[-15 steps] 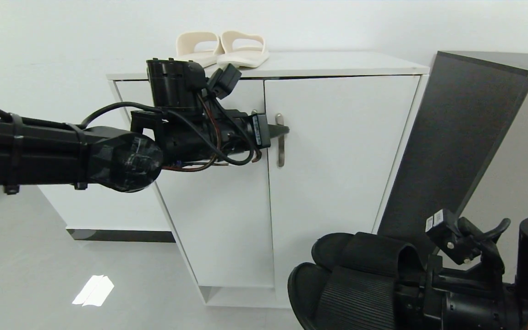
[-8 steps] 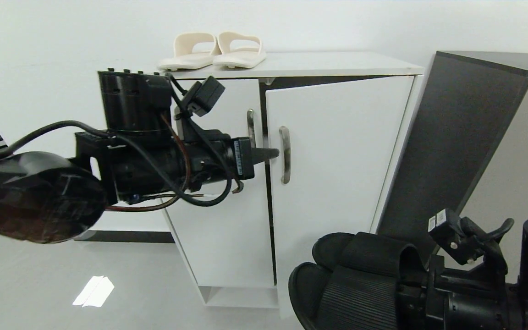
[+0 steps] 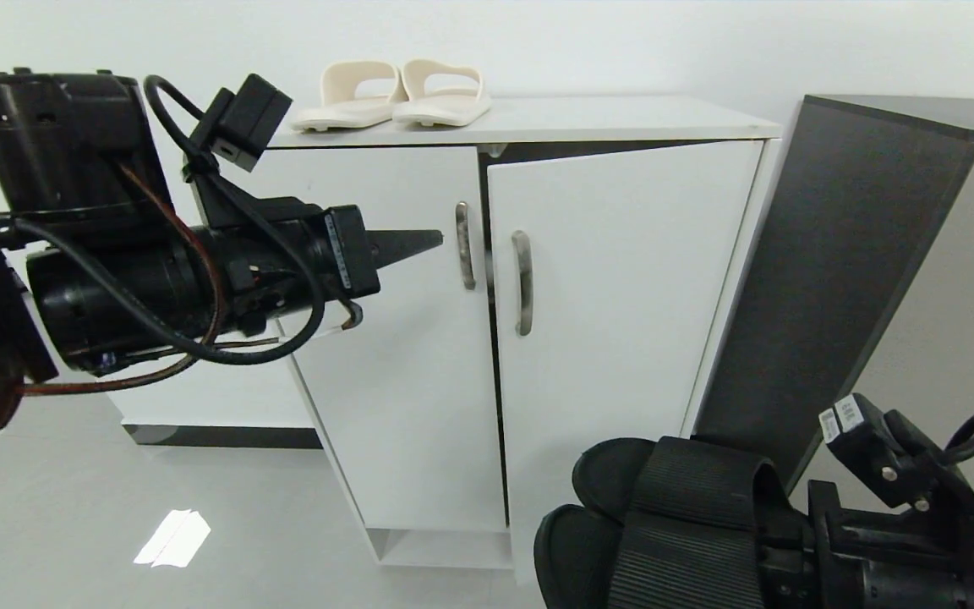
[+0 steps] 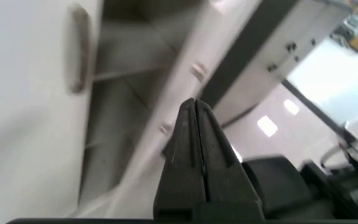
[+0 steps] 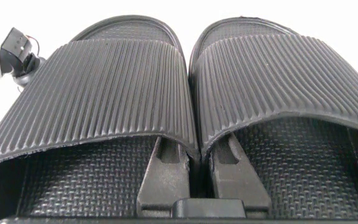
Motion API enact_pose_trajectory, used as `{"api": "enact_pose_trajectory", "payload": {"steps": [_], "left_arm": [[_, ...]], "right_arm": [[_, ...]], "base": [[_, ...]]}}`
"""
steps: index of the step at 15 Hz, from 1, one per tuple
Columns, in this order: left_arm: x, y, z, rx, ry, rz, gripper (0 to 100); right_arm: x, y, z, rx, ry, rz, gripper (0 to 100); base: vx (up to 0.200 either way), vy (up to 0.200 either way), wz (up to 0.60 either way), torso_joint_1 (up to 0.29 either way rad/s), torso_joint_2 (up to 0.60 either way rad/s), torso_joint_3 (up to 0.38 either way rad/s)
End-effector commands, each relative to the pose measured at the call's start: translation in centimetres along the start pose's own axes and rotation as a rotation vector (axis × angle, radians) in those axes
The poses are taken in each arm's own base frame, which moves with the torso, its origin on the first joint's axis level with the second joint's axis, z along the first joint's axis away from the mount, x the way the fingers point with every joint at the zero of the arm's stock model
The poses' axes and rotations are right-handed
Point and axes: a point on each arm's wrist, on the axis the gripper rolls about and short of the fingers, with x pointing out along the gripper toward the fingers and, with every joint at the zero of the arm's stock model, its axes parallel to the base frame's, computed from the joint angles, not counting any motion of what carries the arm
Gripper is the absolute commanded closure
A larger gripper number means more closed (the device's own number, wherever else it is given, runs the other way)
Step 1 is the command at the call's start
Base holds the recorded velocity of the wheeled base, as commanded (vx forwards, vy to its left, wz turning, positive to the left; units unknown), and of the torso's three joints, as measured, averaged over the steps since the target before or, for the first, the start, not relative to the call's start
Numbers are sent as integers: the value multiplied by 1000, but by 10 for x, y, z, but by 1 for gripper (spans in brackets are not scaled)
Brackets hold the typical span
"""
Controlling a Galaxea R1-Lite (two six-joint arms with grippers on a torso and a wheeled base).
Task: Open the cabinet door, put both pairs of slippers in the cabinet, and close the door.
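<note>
- The right door (image 3: 614, 338) of your cabinet (image 3: 622, 118) is standing slightly ajar.
- Beige slippers (image 3: 398, 93) are sitting on top.
- Your right gripper (image 5: 194, 158) is pinching the black slippers (image 3: 673, 524) low before that door.
- Your left gripper (image 3: 419, 244), jaws pressed together, is hovering beside the handles (image 3: 522, 283), touching neither.

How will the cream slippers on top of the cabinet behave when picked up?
The cream slippers look like moulded foam, so probably light. Their thick straps likely flex without flopping. Being two loose pieces side by side, one may slide off unless both are pinched together.
</note>
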Motion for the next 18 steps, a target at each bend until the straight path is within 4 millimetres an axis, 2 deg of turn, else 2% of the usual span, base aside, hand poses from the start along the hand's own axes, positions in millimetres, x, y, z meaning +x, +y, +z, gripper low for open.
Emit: {"api": "enact_pose_trajectory", "payload": {"steps": [1,2,5,11,13,15,18], "left_arm": [[32,23,4,-7,5,37,100],[44,29,5,-9,7,40,100],[65,36,7,-8,4,29,100],[89,42,0,-11,22,22,100],[92,32,-4,-12,36,-8,100],[94,13,-8,-7,40,-58,100],[78,-20,-20,11,25,-150,100]], "right_arm": [[-2,1,0,-10,-4,2,100],[-2,1,0,-10,-4,4,100],[-2,1,-1,-9,-2,2,100],[0,0,-1,-5,5,3,100],[2,2,-3,-5,16,14,100],[2,5,-3,-11,16,29,100],[-4,18,2,-37,-15,79,100]], "base": [[0,0,0,0,0,0],[0,0,0,0,0,0],[0,0,0,0,0,0],[0,0,0,0,0,0],[-200,0,0,7,2,0],[-200,0,0,5,2,-7],[-200,0,0,-4,5,4]]}}
